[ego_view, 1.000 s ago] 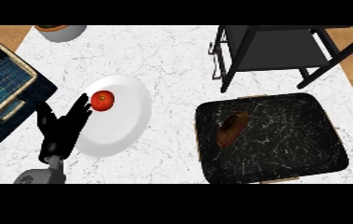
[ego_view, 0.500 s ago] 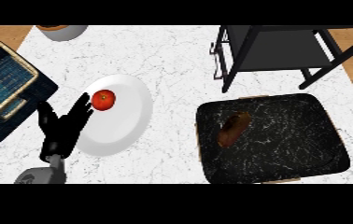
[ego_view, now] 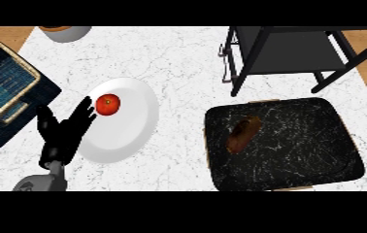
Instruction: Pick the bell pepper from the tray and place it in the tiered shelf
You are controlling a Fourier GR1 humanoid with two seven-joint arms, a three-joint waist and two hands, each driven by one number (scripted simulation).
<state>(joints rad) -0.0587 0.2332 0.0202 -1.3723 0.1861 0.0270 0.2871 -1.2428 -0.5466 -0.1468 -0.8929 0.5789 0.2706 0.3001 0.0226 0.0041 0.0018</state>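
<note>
We look down on a white marbled surface (ego_view: pixel 179 57) that fills most of the view. On its right side sits the big black tray (ego_view: pixel 315 169), dark and speckled, and toward the tray's left part lies a brown, elongated thing (ego_view: pixel 243 132) set on a slant; we cannot tell from its look whether this is the bell pepper, and nothing else shows in the tray. Just above the tray stands the black tiered shelf (ego_view: pixel 287 47), its frame legs splaying down near the tray's upper edge. At the left lies a white plate (ego_view: pixel 129 130) with 1 small red tomato (ego_view: pixel 108 104) on its upper left part. Our left hand (ego_view: pixel 61 135) rests at the plate's left rim, fingers straight and spread, pointing up toward the tomato and holding nothing. A dark blue item (ego_view: pixel 14 91) shows at the left edge, and a grey bowl (ego_view: pixel 68 32) at the top left.
</note>
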